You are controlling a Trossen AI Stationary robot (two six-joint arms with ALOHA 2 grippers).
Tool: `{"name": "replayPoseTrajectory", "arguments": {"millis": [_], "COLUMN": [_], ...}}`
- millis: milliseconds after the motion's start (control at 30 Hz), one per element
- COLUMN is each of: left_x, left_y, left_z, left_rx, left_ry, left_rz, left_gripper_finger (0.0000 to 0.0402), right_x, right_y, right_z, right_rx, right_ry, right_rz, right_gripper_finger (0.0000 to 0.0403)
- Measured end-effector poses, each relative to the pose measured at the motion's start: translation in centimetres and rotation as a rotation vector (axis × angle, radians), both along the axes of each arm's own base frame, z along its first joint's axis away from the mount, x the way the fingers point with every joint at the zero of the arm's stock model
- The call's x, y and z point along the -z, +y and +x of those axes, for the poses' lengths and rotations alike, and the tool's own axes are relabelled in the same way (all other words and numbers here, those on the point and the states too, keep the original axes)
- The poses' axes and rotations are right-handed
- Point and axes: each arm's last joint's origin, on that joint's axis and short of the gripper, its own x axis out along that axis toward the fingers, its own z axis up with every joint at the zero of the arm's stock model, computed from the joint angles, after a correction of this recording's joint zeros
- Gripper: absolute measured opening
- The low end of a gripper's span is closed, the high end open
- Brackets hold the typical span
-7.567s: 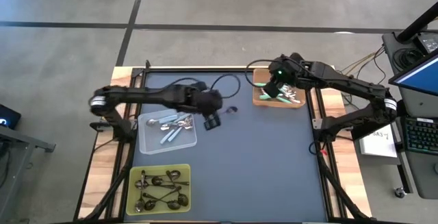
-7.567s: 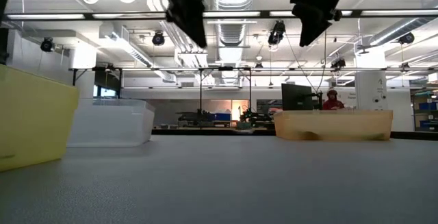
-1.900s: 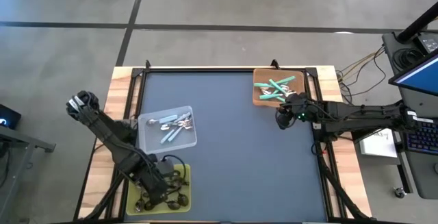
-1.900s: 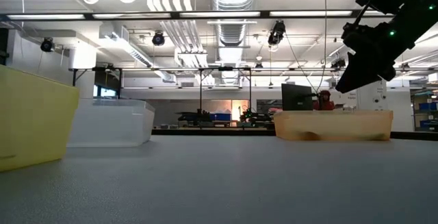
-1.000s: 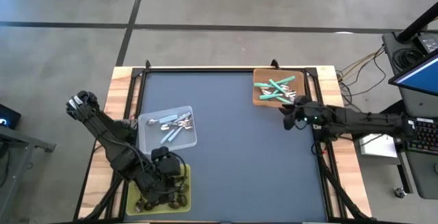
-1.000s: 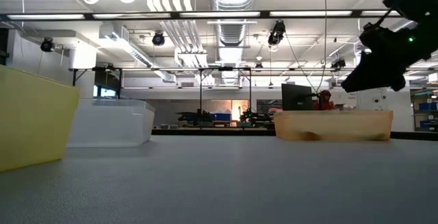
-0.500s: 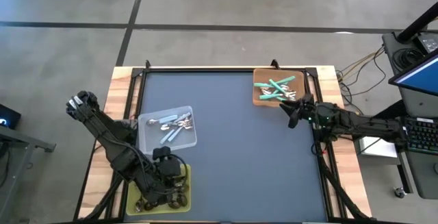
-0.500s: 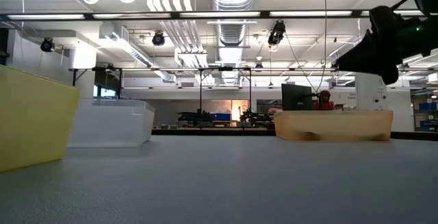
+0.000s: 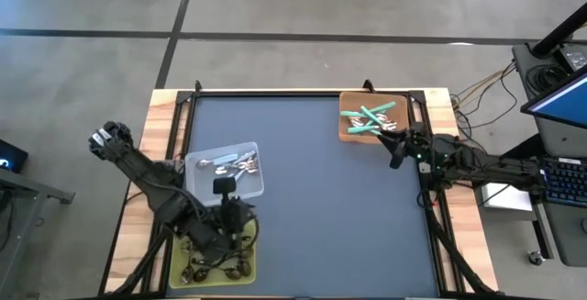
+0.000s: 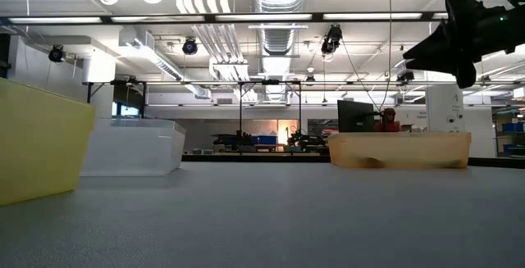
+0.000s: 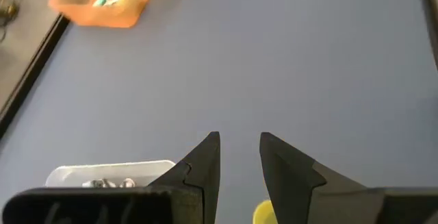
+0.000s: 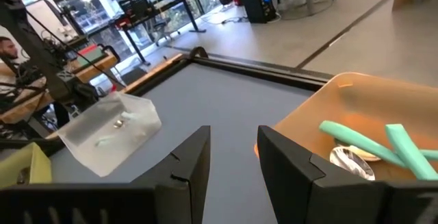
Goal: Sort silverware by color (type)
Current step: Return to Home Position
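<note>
Spoons with teal handles [image 9: 371, 116] lie in the orange tray [image 9: 345, 136], pale blue spoons [image 9: 229, 166] in the clear bin [image 9: 193, 195], dark spoons [image 9: 213, 265] in the yellow bin [image 9: 178, 245]. My left gripper [image 9: 227, 212] and right gripper [image 9: 395, 150] are empty, fingers a little apart. I'd lift the left one high over the bins, then go home slowly.

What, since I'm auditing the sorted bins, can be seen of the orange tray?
The orange tray is a shallow, square-ish plastic bin with low walls, lying flat on the dark table near its upper right corner in the high view. Inside lie several teal-handled spoons, crossed over each other. The open right gripper hangs beside one edge, apparently not touching.
</note>
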Motion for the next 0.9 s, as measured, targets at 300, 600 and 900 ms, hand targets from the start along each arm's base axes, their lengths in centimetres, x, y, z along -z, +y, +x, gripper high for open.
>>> {"name": "replayPoseTrajectory", "arguments": {"millis": [300, 600, 900], "left_x": [2.6, 10.4, 15.5], "left_y": [4.5, 11.9, 15.7], "left_z": [-3.0, -7.1, -10.9], "left_rx": [-0.084, -0.224, -0.370], "left_ry": [-0.197, -0.464, -0.570], "left_rz": [-0.175, -0.408, -0.463], "left_gripper_finger": [0.0087, 0.0087, 0.0087], "right_x": [-0.2, -0.2, -0.2], "right_y": [0.0, 0.0, 0.0], "right_z": [0.0, 0.0, 0.0], "right_rx": [0.000, 0.000, 0.000], "right_ry": [-0.004, -0.002, -0.002], "right_rz": [0.000, 0.000, 0.000], "right_gripper_finger": [0.0114, 0.0114, 0.0114]}}
